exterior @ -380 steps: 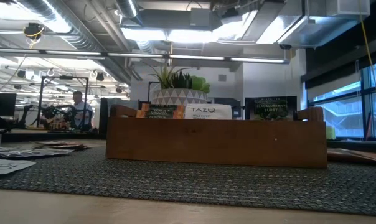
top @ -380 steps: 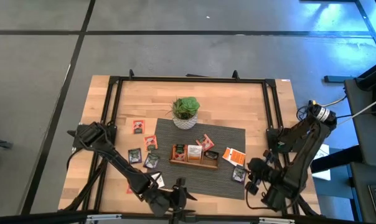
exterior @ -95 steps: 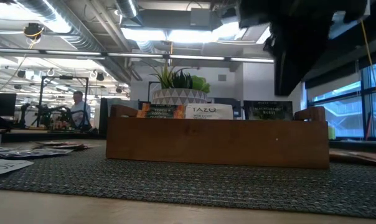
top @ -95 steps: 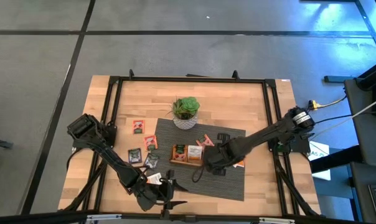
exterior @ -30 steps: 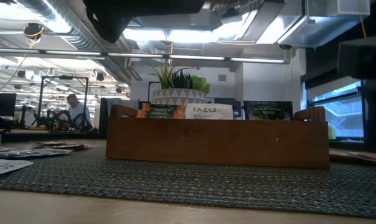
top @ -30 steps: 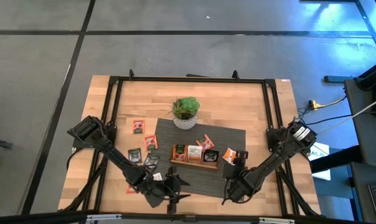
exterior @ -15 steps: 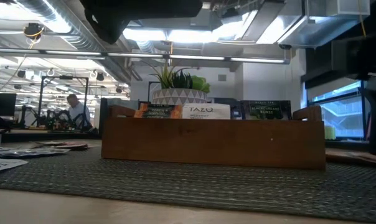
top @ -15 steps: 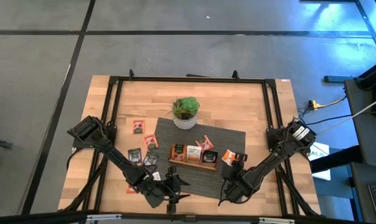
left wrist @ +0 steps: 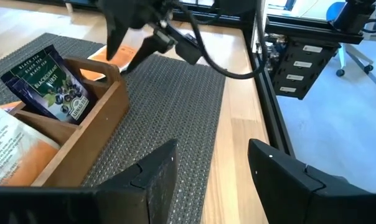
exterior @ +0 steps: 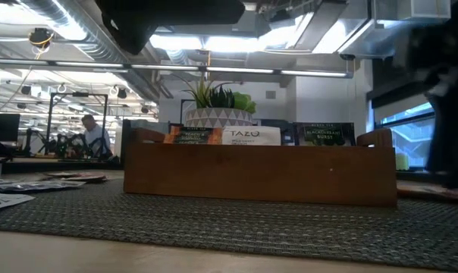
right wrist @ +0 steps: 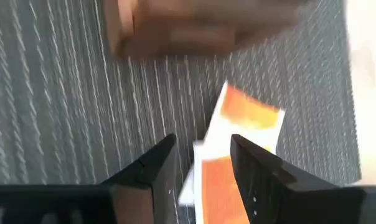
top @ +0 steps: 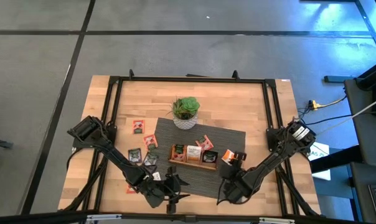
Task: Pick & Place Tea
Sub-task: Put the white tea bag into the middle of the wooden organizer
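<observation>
My right gripper (top: 229,163) is open near the tray's right end, fingers pointing down on either side of a white-and-orange sachet (right wrist: 241,134) that lies flat on the grey mat (top: 203,180). The left wrist view shows this gripper (left wrist: 129,53) farther off. The wooden tray (top: 194,159) holds upright sachets, among them a dark one (left wrist: 48,78). More sachets (top: 138,126) lie to its left. My left gripper (top: 177,188) is open above the mat's near edge and holds nothing. My right gripper comes from above with one finger (right wrist: 154,168) on each side of the white-and-orange sachet's near end (right wrist: 216,171). The picture is blurred, so I cannot tell whether the fingers touch the sachet or the mat.
A potted plant (top: 185,112) stands at the mat's far edge. An orange-red sachet (top: 205,142) lies just behind the tray. Black frame rails (top: 272,112) run along the table's sides. Bare wood (top: 238,102) lies toward the far edge.
My right gripper has moved slightly toward the tray, and the white-and-orange sachet now lies a little closer to the tray's right end. In the low view the tray stands slightly farther left than a second ago.
</observation>
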Motion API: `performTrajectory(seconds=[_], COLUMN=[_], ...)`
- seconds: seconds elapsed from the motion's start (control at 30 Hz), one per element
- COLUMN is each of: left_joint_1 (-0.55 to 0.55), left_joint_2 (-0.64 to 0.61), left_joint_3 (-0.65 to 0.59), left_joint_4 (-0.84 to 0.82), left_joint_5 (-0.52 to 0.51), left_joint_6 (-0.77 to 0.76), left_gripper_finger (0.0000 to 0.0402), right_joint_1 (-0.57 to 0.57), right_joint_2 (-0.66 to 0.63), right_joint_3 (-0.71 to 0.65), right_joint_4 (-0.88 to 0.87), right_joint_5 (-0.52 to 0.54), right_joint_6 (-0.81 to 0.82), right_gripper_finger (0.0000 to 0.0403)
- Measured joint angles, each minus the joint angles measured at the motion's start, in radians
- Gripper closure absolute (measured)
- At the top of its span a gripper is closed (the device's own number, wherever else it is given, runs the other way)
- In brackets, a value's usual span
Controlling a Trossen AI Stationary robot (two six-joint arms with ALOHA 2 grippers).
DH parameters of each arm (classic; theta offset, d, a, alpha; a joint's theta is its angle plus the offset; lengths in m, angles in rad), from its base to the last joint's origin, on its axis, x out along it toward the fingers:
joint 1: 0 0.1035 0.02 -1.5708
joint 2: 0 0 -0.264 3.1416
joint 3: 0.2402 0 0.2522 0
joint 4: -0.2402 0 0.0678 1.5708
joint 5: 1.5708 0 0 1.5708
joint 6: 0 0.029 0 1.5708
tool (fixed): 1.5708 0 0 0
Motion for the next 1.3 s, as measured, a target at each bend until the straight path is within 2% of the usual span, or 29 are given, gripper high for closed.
performTrajectory(seconds=[0.17,0.5,1.0,1.3], left_joint_1=[-0.008,-0.009,-0.008,-0.008], left_joint_2=[0.007,0.037,0.037,0.037], left_joint_3=[0.0,-0.001,-0.001,-0.001], left_joint_4=[0.005,-0.006,-0.002,-0.002], left_joint_5=[-0.001,-0.001,0.0,0.0], left_joint_6=[-0.023,-0.018,0.016,0.016], left_gripper_finger=[0.021,0.0211,0.0211,0.0211], right_joint_1=[0.014,0.047,0.052,0.052], right_joint_2=[0.0,0.0,0.0,0.0], right_joint_3=[0.038,0.003,-0.123,-0.131], right_joint_4=[0.004,0.029,0.068,0.108], right_joint_5=[0.027,0.11,0.143,0.134], right_joint_6=[0.005,0.016,0.012,0.016], right_gripper_finger=[0.0249,0.0249,0.0249,0.0249])
